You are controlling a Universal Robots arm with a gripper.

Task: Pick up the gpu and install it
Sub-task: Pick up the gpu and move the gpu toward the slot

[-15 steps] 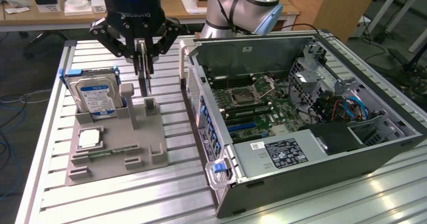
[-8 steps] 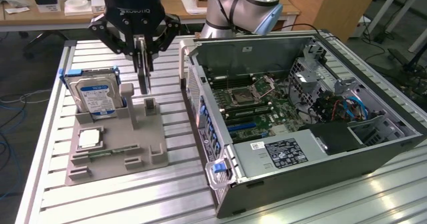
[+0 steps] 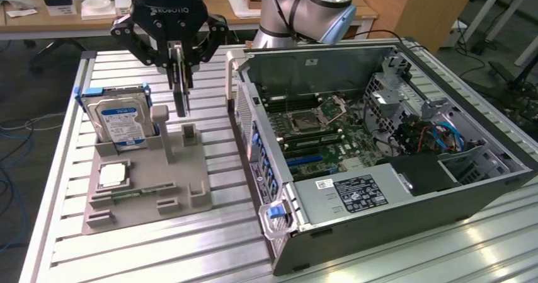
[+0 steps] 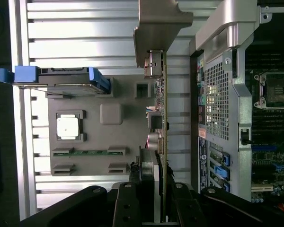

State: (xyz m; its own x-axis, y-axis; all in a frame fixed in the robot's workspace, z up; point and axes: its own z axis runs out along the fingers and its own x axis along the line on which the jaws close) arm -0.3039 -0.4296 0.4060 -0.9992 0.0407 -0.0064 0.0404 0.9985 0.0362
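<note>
Black gripper pinches the thin, flat gpu edge-on above a grey moulded holder.

Lit brightly and evenly from overhead, with soft shadows. Glaring off the surface slats, near white from the wrist. Dim inside the case.
</note>
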